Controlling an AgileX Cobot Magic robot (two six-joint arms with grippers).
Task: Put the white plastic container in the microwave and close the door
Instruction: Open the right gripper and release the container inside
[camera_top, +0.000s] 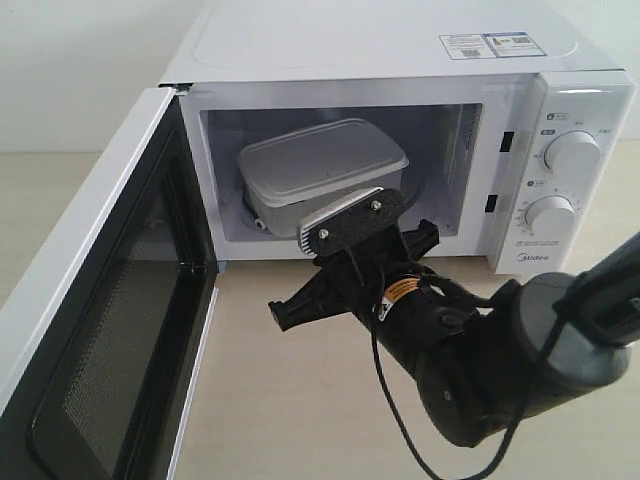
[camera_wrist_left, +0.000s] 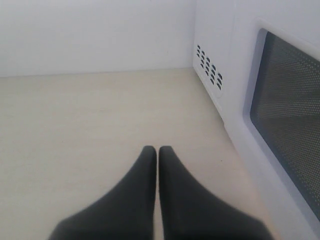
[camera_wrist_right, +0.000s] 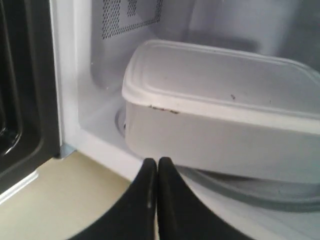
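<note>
The right hand (camera_wrist_right: 157, 167), pressed together like the left hand (camera_wrist_left: 157, 155), is best cleared before the door (camera_top: 100, 300) is pushed.

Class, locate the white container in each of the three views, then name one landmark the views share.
Exterior: container inside the microwave cavity, behind the right pincer.
Left wrist: not in it; the left pincer lies beside the door's outer face.
Right wrist: container in the cavity, just beyond the right pincer.
Shared landmark: the open door, in all three views.
</note>
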